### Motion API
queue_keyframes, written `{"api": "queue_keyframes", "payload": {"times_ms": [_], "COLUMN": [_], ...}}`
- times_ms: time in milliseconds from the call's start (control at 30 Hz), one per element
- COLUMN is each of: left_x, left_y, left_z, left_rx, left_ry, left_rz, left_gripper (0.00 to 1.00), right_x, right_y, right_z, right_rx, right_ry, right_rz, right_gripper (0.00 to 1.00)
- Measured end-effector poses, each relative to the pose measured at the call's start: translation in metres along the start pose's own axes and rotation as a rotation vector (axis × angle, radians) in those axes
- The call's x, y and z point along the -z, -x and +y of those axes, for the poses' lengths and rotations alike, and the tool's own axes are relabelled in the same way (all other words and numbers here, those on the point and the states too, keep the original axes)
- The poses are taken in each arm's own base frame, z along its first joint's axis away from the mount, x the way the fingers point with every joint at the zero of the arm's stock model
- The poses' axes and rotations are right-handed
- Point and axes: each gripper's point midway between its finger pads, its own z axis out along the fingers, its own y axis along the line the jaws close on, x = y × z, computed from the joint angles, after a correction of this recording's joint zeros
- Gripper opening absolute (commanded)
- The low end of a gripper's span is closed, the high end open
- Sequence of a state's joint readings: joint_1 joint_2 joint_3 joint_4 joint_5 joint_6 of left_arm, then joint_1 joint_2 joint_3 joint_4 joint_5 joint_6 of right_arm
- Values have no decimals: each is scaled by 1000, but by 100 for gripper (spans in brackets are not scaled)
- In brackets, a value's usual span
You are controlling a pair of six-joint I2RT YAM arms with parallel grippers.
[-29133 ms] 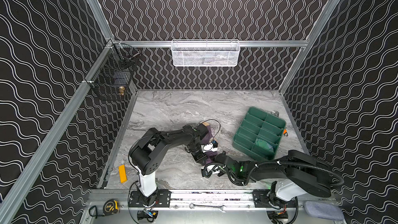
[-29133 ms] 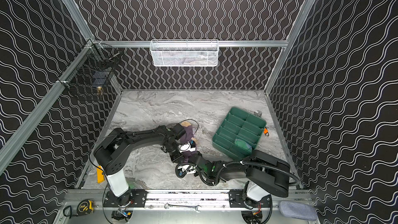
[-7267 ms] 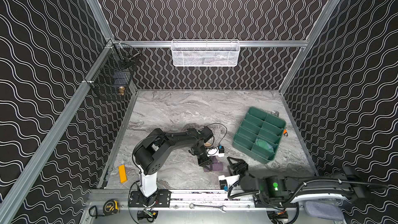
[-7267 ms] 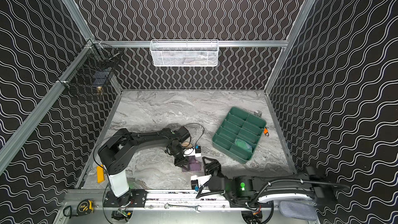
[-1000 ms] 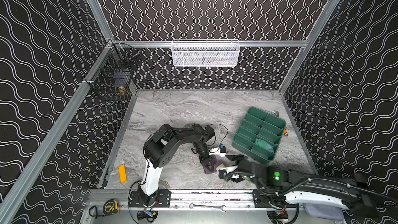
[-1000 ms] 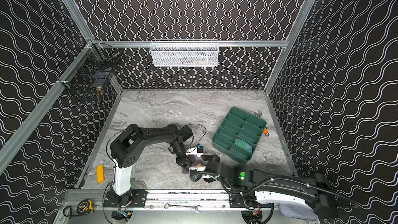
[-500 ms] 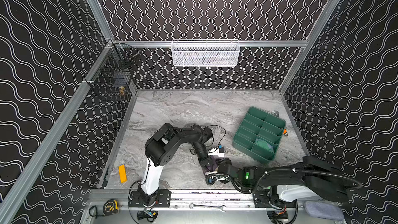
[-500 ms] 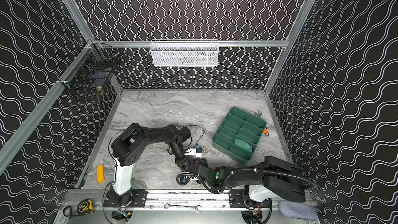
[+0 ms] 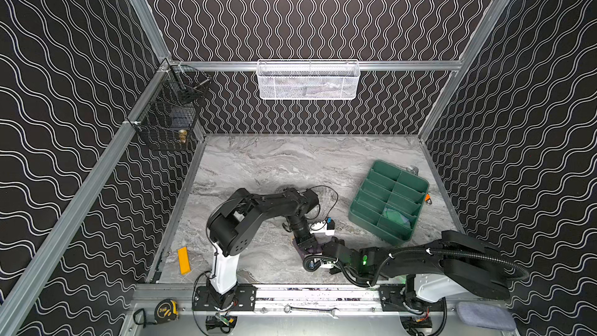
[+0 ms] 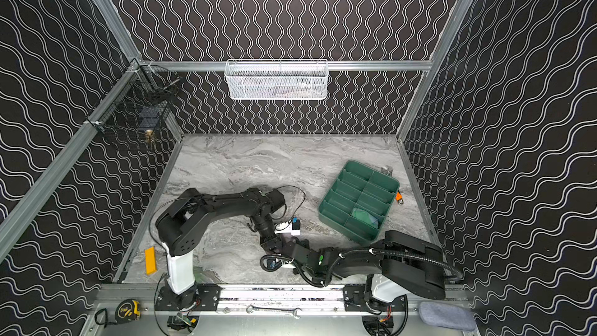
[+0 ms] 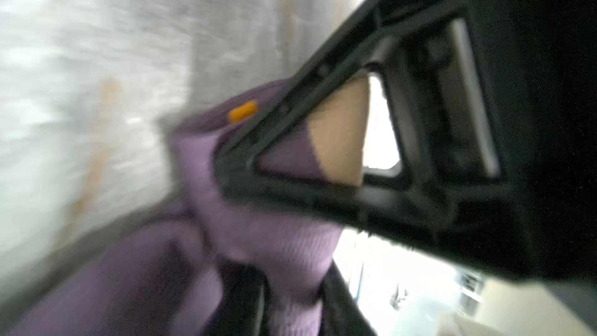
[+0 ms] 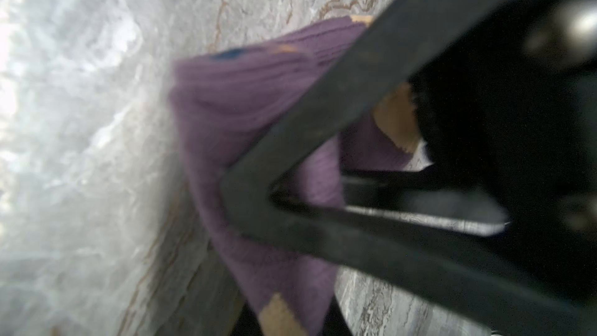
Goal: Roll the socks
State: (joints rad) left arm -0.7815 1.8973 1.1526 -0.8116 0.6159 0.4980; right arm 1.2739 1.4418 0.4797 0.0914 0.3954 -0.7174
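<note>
The purple sock [image 9: 310, 249] [image 10: 285, 238] lies bunched on the marble table near its front edge, with peach patches and an orange stripe showing. My left gripper [image 9: 306, 241] [image 10: 270, 242] comes down on it from behind. In the left wrist view ribbed purple sock [image 11: 284, 247] fills the gap of the left gripper [image 11: 290, 313]. My right gripper [image 9: 327, 249] [image 10: 291, 247] meets the sock from the right. In the right wrist view the right gripper [image 12: 284, 318] is shut on a purple and peach fold [image 12: 226, 101]. A blue-green sock bundle [image 9: 399, 216] [image 10: 365, 216] sits in a tray compartment.
The green divided tray [image 9: 420, 185] stands at the right, with small metal and orange bits [image 9: 428, 197] beside it. An orange block [image 9: 184, 260] lies front left. A tape measure [image 9: 166, 310], a wrench [image 9: 307, 310] and a grey pad [image 9: 484, 315] lie off the table's front.
My right arm has swung left to the purple sock and its open jaws have closed on the fabric. The left gripper has stayed on the sock.
</note>
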Motion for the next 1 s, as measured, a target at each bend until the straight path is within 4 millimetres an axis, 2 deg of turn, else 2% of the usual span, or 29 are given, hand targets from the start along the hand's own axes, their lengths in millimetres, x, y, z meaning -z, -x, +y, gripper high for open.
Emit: {"api": "queue_keyframes", "payload": {"times_ms": [133, 267, 367, 533, 700, 1000], "left_x": [24, 49, 56, 44, 34, 17], "left_y": [6, -9, -20, -22, -14, 46], "left_z": [12, 32, 50, 78, 84, 86], "left_rx": [30, 148, 242, 325, 351, 276], "left_ry": [184, 415, 524, 580, 551, 488], "left_rz": [-68, -107, -98, -23, 28, -19], "left_gripper": [28, 23, 19, 13, 12, 11], "right_x": [1, 2, 2, 5, 14, 30], "right_y": [-3, -6, -7, -10, -17, -5], "right_z": [-1, 0, -1, -1, -3, -1], "right_rx": [-22, -29, -28, -27, -29, 29], "right_ry": [1, 11, 10, 18, 0, 30], "right_rz": [22, 47, 61, 79, 94, 82], "right_gripper": [0, 0, 0, 0, 0, 0]}}
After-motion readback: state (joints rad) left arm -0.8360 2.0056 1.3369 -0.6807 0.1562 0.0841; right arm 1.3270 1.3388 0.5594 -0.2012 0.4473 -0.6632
